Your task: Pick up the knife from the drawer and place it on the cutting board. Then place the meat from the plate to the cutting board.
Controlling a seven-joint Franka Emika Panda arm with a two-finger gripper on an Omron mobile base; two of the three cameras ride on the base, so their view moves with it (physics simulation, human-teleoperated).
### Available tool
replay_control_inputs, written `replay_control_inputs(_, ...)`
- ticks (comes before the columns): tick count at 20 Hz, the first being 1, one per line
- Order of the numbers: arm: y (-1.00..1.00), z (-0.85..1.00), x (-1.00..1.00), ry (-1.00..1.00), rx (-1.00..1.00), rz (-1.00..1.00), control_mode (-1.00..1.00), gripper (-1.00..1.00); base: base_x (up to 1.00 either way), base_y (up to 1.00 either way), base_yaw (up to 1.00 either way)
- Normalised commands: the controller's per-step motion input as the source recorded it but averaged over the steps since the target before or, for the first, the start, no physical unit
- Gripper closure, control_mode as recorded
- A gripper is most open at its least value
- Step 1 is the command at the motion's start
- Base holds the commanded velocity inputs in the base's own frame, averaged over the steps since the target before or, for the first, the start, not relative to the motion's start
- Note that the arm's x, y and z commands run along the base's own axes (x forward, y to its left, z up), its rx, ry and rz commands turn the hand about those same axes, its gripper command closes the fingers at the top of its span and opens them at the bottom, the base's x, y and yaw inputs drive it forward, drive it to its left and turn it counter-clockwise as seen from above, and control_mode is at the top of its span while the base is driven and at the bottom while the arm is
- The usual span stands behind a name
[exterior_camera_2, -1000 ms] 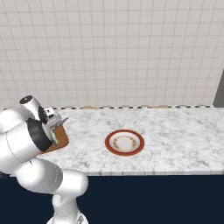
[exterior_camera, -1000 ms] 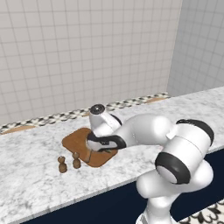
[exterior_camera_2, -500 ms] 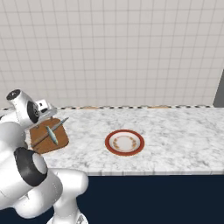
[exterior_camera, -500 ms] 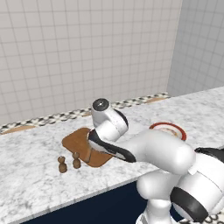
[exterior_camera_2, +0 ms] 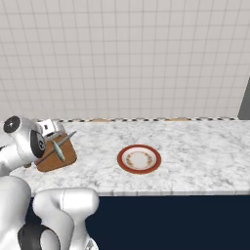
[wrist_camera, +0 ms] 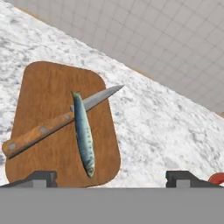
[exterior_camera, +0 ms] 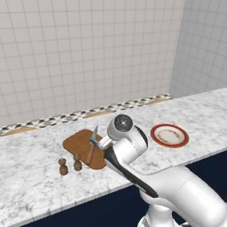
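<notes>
Where fish (wrist_camera: 84, 135) crosses knife (wrist_camera: 57, 123): shakers (exterior_camera: 70, 164) alongside.

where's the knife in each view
Left base view: knife left of centre, on the cutting board, just left of the arm.
Right base view: far left, over the board beside the arm.
Hand view: centre-left, under the fish.
Shared landmark: the cutting board.

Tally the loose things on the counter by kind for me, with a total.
Cutting board: 1
Knife: 1
Fish: 1, lying across the knife on the board
Plate: 1, white with a red rim
Wooden shakers: 2, standing beside the board
Total: 6
</notes>
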Motion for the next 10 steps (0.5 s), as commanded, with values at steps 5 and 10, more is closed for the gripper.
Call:
replay_control_inputs(5, -0.33, 0.00, -0.08, -0.05, 0.22, 0.00, -1.00, -1.00, 0.00, 0.00, 0.00)
replay_control_inputs(10, -0.29, 0.00, -0.02, -0.03, 0.20, 0.00, -1.00, -1.00, 0.00, 0.00, 0.00)
